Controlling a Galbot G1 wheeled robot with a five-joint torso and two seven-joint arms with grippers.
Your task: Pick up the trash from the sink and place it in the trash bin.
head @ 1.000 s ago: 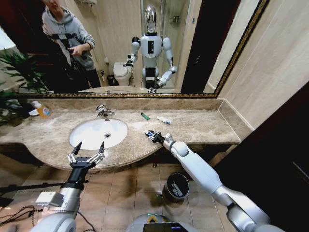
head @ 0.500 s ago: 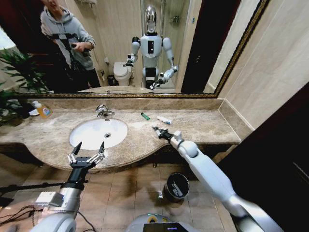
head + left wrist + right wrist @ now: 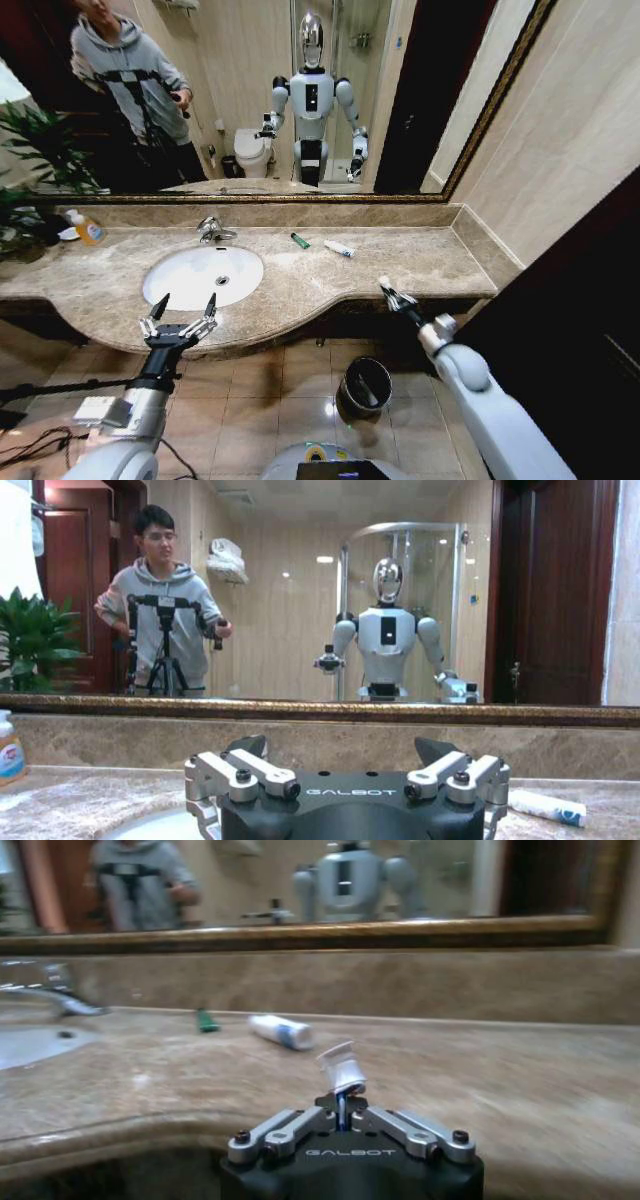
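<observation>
While left gripper (image 3: 180, 315) gapes, right gripper (image 3: 387, 291) clamps 1 white tube (image 3: 338, 1065); 2 tubes on counter (image 3: 420, 258).

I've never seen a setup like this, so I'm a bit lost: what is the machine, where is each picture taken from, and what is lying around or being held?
This is a wheeled robot with two arms; you see it reflected in the mirror. One picture comes from a camera on its head, the other two from cameras on its wrists. Below is the white oval sink set in beige-brown marble. On the counter lie a tiny green tube and a white-and-blue tube. The right gripper, at the counter's front edge, is shut on a small white wrapper. The left gripper hovers open in front of the sink. On the floor stands the small round dark trash bin with a shiny metal rim.
</observation>
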